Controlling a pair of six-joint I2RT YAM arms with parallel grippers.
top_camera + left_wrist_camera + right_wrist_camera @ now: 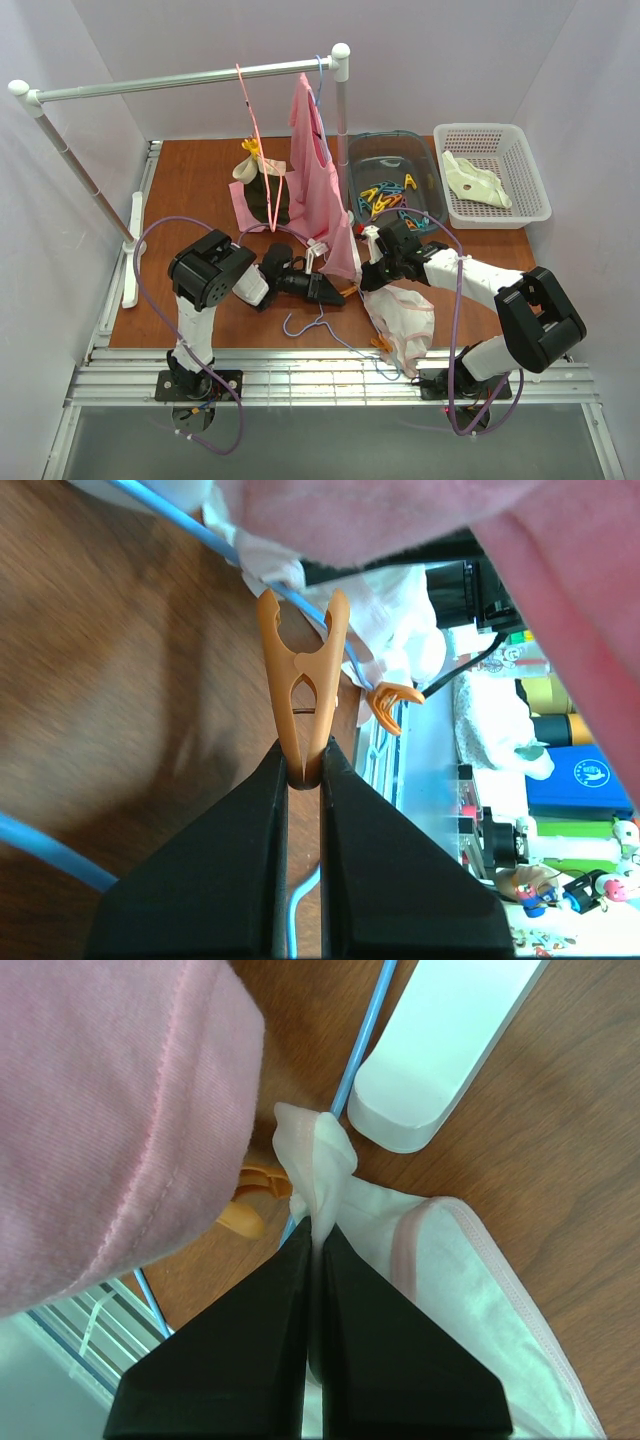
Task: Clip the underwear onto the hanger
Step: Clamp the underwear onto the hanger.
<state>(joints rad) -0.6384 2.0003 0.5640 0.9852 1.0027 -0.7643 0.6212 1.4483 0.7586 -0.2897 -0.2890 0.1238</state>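
The underwear (405, 318) lies pale with pink edging on the table's front right; in the right wrist view its bunched corner (312, 1165) is pinched by my right gripper (315, 1235), which is shut on it against the light-blue hanger wire (365, 1030). The hanger (310, 326) is tilted, partly raised off the table. My left gripper (303, 765) is shut on the tail of an orange clothespin (303, 680), whose mouth gapes at the hanger wire (180, 525) and the white fabric (400, 610). A second orange clothespin (390, 702) sits clipped further along the underwear.
A pink garment (315, 180) and a pink hanger (255, 130) hang from the rack rod (190, 80), low over both grippers. Behind stand a clear bin of pegs (395, 150) and a white basket (520, 150) with a cream garment. Dark olive underwear (270, 200) hangs clipped to the pink hanger.
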